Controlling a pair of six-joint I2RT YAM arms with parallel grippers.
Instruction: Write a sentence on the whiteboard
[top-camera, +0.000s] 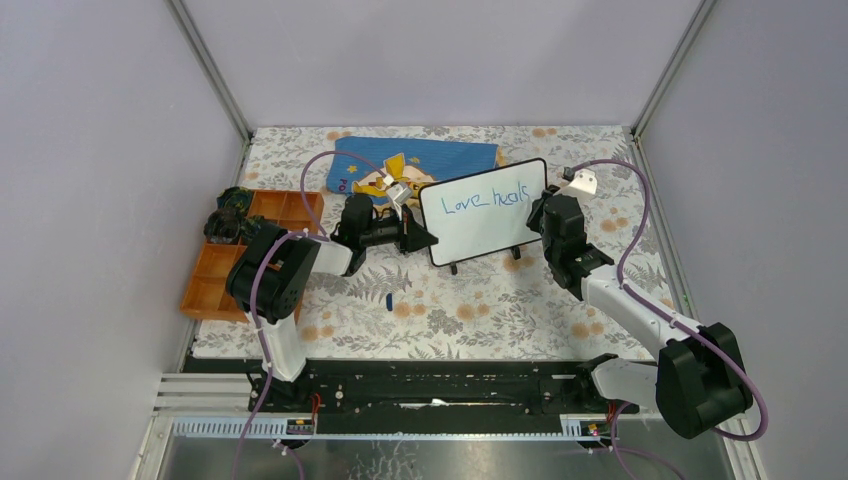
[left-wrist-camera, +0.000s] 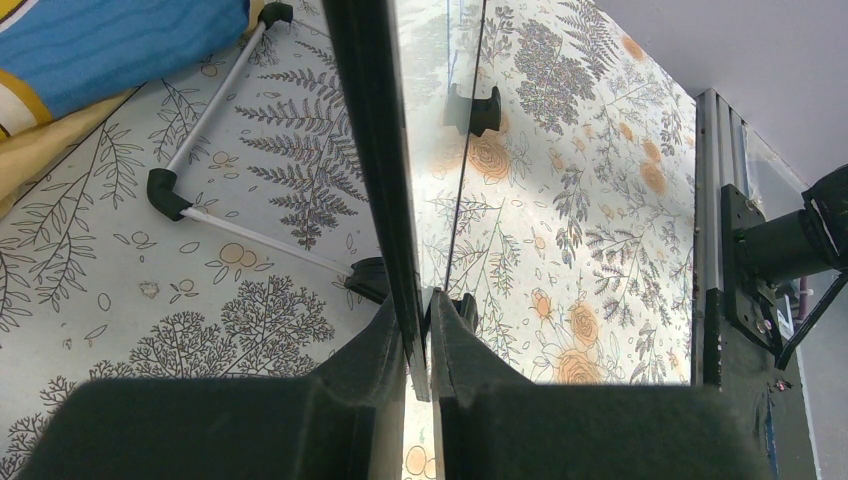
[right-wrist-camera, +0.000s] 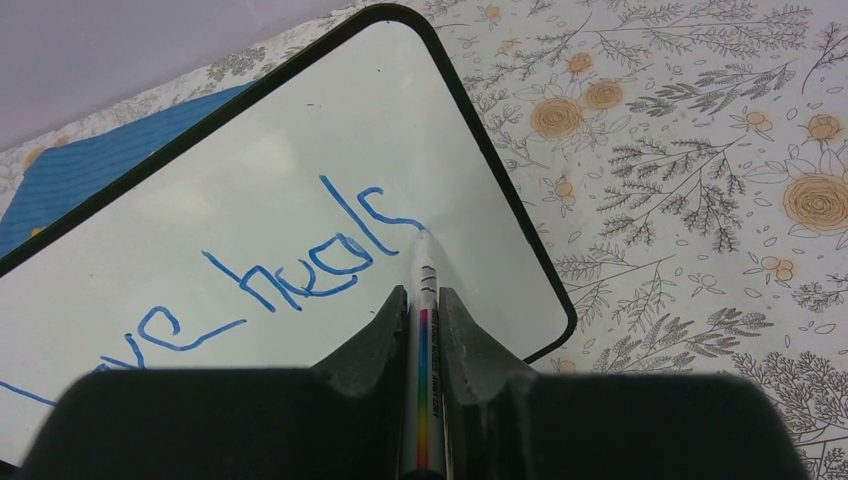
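The whiteboard (top-camera: 487, 211) stands tilted on its black feet in the middle of the table. Blue handwriting (top-camera: 486, 201) on it reads "Love heals" in one line; it also shows in the right wrist view (right-wrist-camera: 290, 270). My left gripper (top-camera: 415, 235) is shut on the whiteboard's left edge (left-wrist-camera: 385, 180), which runs edge-on between the fingers (left-wrist-camera: 375, 345). My right gripper (top-camera: 545, 215) is shut on a white marker (right-wrist-camera: 424, 330) with a rainbow stripe. Its tip (right-wrist-camera: 422, 236) touches the board at the end of the "s".
A blue cloth (top-camera: 420, 162) with a yellow figure lies behind the board. An orange compartment tray (top-camera: 235, 262) holding dark objects sits at the left. A small blue cap (top-camera: 388, 299) lies on the floral table cover in front of the board.
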